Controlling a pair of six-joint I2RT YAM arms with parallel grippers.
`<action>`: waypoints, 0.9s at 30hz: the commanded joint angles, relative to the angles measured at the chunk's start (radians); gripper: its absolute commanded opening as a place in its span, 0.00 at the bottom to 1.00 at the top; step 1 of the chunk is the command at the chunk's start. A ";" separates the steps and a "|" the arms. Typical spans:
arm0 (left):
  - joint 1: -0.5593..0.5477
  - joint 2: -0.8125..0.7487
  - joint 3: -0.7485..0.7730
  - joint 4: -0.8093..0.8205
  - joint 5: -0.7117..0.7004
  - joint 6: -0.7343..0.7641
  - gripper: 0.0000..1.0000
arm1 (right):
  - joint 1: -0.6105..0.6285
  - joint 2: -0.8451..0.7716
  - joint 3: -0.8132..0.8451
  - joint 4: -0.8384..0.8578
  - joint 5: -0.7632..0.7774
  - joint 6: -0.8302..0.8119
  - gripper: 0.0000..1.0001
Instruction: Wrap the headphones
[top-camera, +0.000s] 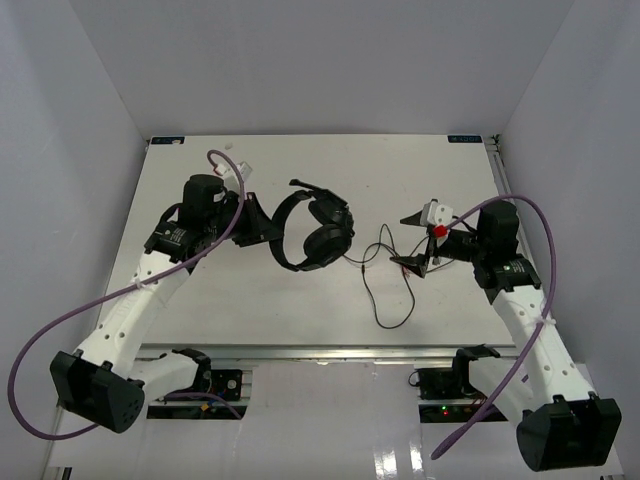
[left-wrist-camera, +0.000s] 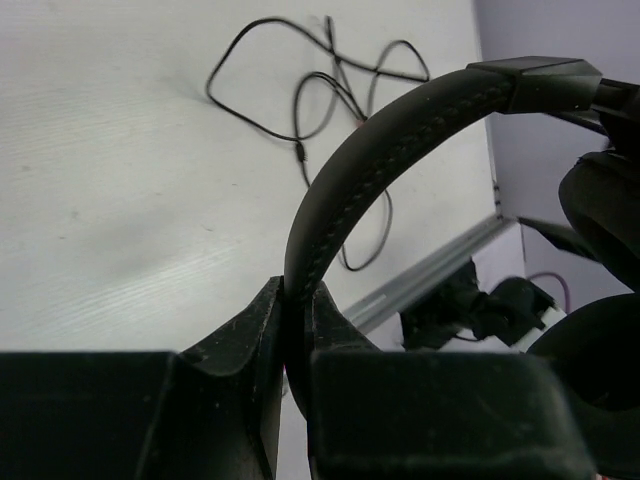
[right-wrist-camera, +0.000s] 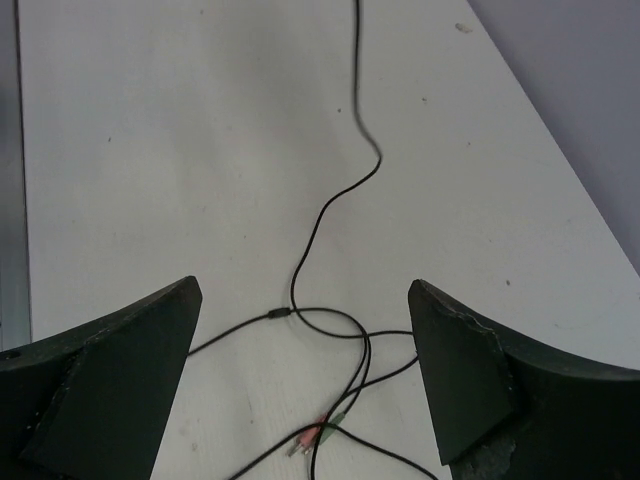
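Here, the left pincer (left-wrist-camera: 297, 300) clamps the headphones (top-camera: 318, 232) by the headband (left-wrist-camera: 370, 170) mid-counter (top-camera: 300, 310), nine o'clock of their loose cord (right-wrist-camera: 297, 270), while the right pincer (right-wrist-camera: 305, 290), wide open above the reddish tips (right-wrist-camera: 318, 435), should pinch near them before winding.

We count one pair of headphones (top-camera: 315, 232) on the one tabletop (top-camera: 250, 300), made up of one headband (left-wrist-camera: 370, 170), two ear cups (top-camera: 326, 245) and a single cord (right-wrist-camera: 297, 270) that ends in two small plugs (right-wrist-camera: 308, 437), one reddish and one greenish. We also count two arms (top-camera: 140, 300), each carrying one claw, a left claw (top-camera: 265, 222) and a right claw (top-camera: 413, 242), and two purple cables (top-camera: 60, 320), one per arm.
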 joint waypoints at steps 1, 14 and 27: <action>-0.070 -0.038 0.102 -0.013 0.076 -0.054 0.00 | 0.010 0.038 -0.011 0.381 -0.051 0.366 0.91; -0.150 -0.038 0.273 -0.081 0.063 -0.097 0.00 | 0.140 0.345 0.006 0.822 -0.328 0.586 0.90; -0.150 -0.052 0.461 -0.208 0.011 -0.083 0.00 | 0.340 0.385 0.021 0.602 -0.124 0.376 0.96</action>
